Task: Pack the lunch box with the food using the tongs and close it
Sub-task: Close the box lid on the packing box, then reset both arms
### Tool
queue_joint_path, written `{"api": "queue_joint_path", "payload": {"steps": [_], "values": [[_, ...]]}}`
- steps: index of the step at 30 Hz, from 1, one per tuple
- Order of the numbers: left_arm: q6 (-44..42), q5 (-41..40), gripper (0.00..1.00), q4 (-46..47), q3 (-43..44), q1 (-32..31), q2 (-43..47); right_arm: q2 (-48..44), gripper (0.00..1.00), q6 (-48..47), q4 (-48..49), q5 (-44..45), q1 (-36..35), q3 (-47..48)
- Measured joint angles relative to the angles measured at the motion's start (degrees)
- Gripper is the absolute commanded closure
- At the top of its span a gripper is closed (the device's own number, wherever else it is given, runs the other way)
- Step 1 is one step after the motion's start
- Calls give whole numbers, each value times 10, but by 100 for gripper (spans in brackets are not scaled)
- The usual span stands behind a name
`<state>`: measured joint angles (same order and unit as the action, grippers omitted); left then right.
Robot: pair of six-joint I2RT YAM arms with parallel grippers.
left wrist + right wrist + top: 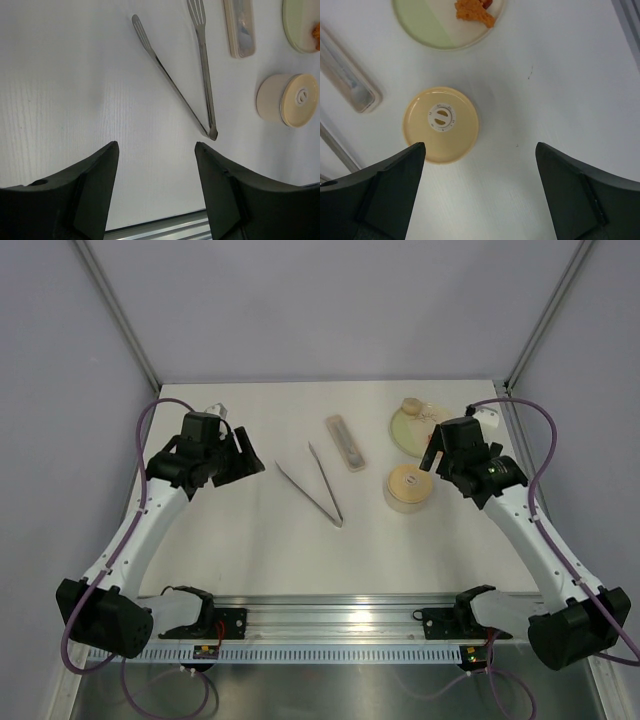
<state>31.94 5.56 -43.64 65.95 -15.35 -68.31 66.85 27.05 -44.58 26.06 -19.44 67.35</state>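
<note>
One pair of tongs (325, 484) at centre, one lidded lunch box (408, 488) and one plate (405, 427) at right, one case (345, 443), two robot arms (140, 530).

High rear overview, two downward wrist close-ups (lunch box (409, 488) shared)

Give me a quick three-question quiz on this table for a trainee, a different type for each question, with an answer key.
1. True or false: the lid is on the lunch box.
2. Where is the orange food? A) in the lunch box B) on the plate C) on the case
3. Short answer: does the left gripper or the right gripper hold the tongs?
Key: 1 true; 2 B; 3 neither, both are open and empty.
</note>
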Motion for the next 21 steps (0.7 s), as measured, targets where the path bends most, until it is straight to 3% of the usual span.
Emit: {"api": "queue_joint_path", "payload": {"steps": [5,10,21], "values": [[-1,-4,23,0,0,0,0,-50,1,30,-11,23,0,-73],[-8,-12,2,0,0,0,2,-120,0,56,-23,49,0,-104],[-19,-15,1,4,3,0,19,-176,1,139,-97,109,0,-136]]}}
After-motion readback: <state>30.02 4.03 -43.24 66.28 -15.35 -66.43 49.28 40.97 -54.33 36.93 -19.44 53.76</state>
